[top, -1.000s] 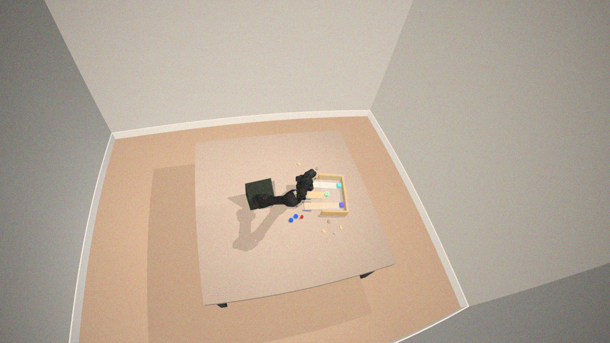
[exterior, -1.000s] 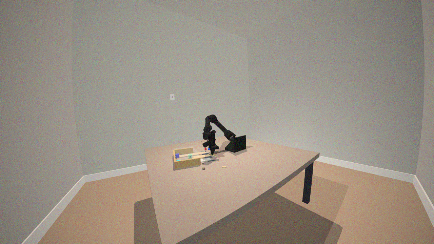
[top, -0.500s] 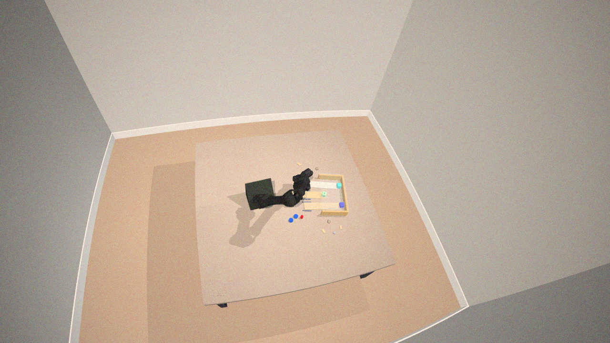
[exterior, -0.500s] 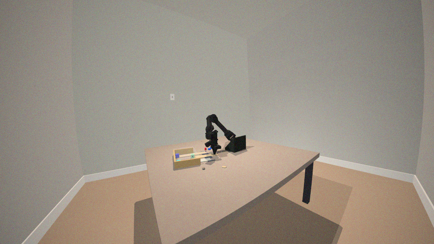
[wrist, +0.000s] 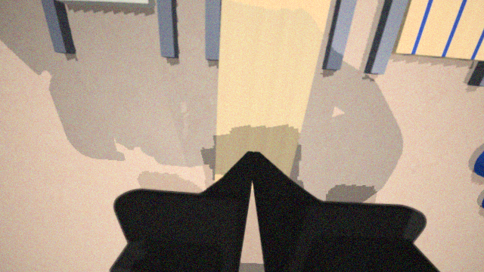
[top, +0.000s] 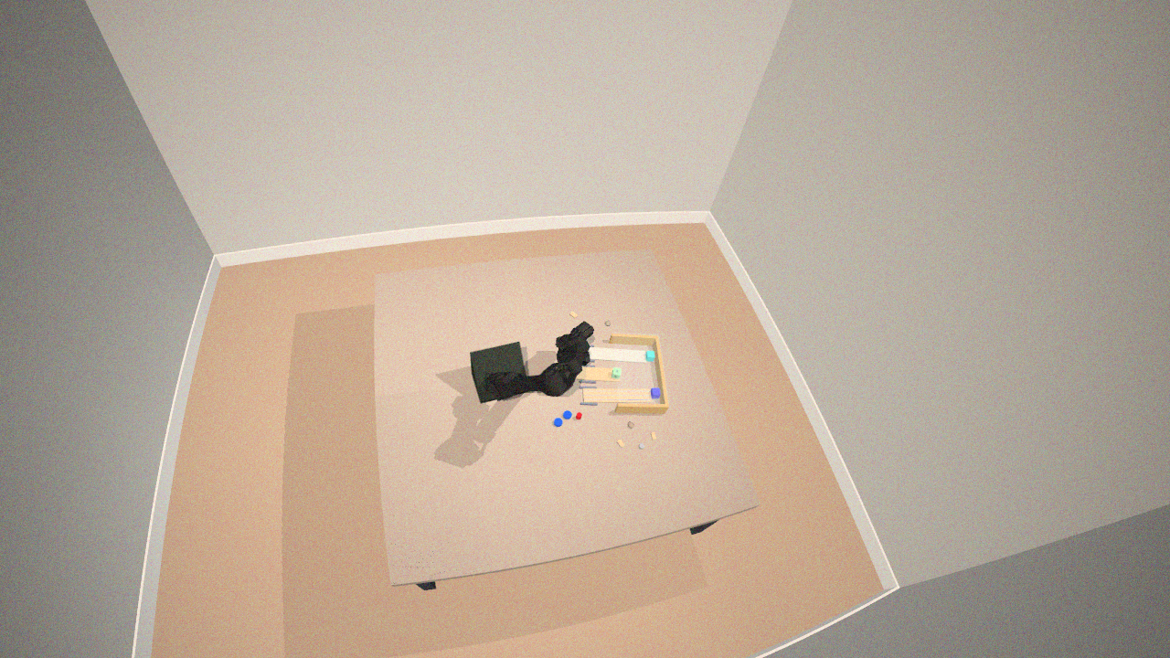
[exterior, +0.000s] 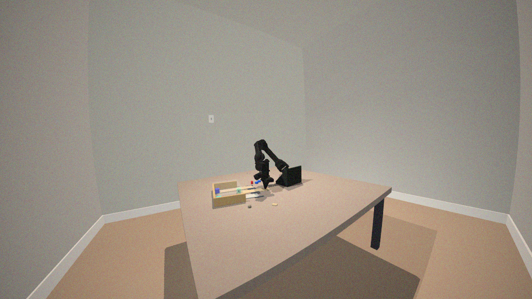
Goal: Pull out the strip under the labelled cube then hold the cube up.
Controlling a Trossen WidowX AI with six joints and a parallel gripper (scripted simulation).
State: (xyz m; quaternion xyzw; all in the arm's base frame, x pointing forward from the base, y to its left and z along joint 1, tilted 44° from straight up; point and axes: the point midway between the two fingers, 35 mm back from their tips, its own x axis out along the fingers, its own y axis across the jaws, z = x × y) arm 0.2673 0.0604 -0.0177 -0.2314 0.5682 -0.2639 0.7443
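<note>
The green labelled cube [top: 616, 372] [exterior: 238, 190] rests near the inner end of the plain yellow middle strip [top: 598, 374] [wrist: 268, 83]. That strip sticks out past its grey guide rails [wrist: 212, 30] [wrist: 334, 49]. My gripper [exterior: 265, 187] [wrist: 252, 157] is shut, with nothing visible between its fingers. Its tips are over the strip's outer end; whether they press on it cannot be told. In the top view the arm hides the tips. A teal cube [top: 650, 355] is on the pale strip [top: 622, 354], and a blue-violet cube [top: 654, 393] is on the blue-lined strip [top: 613, 396] [wrist: 435, 30].
A wooden three-sided wall [top: 663, 367] [exterior: 229, 200] surrounds the strips' inner ends. Two blue discs [top: 567, 415] [top: 558, 422] and a red piece [top: 578, 415] [exterior: 251, 182] lie beside the rails. Several small bits, including a tan one [top: 573, 313] [exterior: 274, 204], lie around the wall.
</note>
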